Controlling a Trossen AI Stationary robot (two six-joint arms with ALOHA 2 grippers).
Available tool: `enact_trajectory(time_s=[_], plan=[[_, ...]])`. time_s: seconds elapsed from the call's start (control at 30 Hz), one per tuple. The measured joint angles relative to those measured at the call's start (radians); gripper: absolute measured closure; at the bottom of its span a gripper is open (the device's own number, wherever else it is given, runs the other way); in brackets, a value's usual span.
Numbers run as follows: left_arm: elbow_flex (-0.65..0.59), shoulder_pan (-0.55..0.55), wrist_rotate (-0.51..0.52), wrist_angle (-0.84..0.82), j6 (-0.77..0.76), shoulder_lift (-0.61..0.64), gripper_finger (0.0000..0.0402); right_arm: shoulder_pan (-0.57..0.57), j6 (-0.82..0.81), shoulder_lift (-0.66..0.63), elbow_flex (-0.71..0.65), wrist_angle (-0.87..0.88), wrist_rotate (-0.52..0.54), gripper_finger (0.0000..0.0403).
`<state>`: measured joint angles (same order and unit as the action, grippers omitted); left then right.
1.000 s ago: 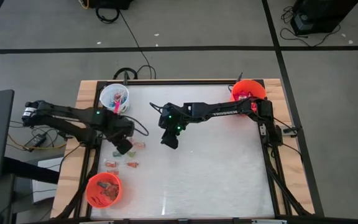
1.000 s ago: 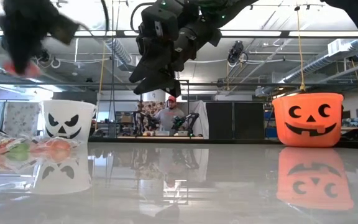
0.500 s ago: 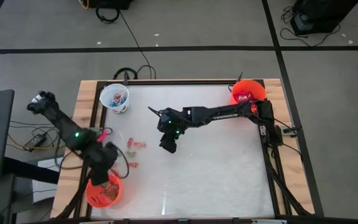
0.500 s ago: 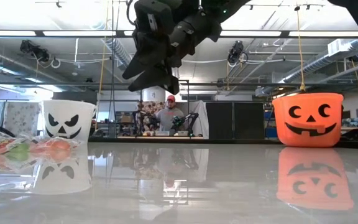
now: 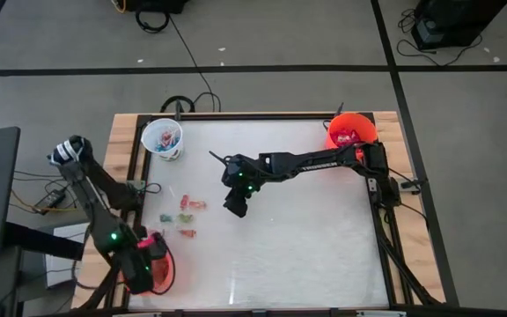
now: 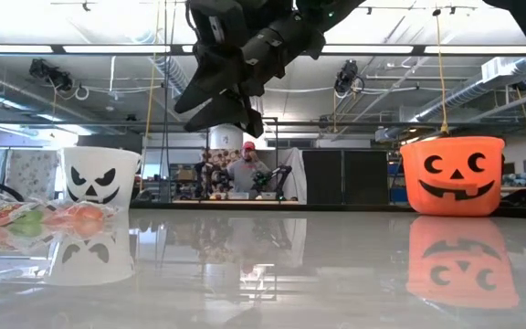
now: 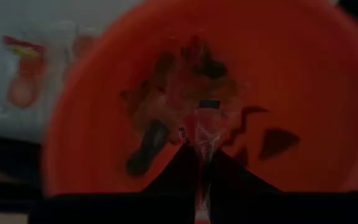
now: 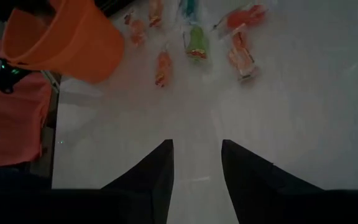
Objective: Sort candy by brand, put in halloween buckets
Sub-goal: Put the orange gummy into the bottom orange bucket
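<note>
My left gripper hovers over the near-left orange bucket, shut on a small red-and-white candy packet. The left wrist view looks down into that bucket, which has red packets on its bottom. My right gripper hangs open above the table's middle, right of the loose candy. That candy is several orange-red and green wrapped pieces lying flat. The white bucket stands at the far left, with lollipops inside. The second orange bucket stands at the far right corner. My left gripper pinches the candy packet between its two fingers, coming from above and pointing down. The packet shows edge-on and sticks out past the fingertips. It is lifted clear above the orange bucket's opening.
The table has a black frame around a glossy white top. Bare tabletop lies right of and nearer than the right gripper. In the low view a person shows far behind the table, between the white bucket and the orange bucket.
My left gripper has swung from above the loose candy toward the near-left corner and now stands over the orange bucket, staying shut on a piece. My right gripper has drifted slightly toward the table's left and stayed open.
</note>
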<state>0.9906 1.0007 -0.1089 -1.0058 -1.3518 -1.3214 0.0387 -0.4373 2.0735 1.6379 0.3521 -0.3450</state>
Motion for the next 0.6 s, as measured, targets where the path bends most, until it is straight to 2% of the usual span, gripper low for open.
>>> enact_trajectory(time_s=[0.17,0.37,0.6], plan=[[-0.039,0.010,0.003,0.082,-0.003,-0.071,0.0382,-0.011,-0.010,0.000,0.000,-0.002,0.002,0.0257],[-0.066,0.010,0.039,0.158,-0.039,-0.093,0.0374,-0.032,-0.019,0.000,0.000,-0.001,0.006,0.0257],[-0.066,0.010,0.031,0.156,-0.056,-0.057,0.0282,-0.054,-0.033,0.000,0.000,-0.001,0.021,0.0257]])
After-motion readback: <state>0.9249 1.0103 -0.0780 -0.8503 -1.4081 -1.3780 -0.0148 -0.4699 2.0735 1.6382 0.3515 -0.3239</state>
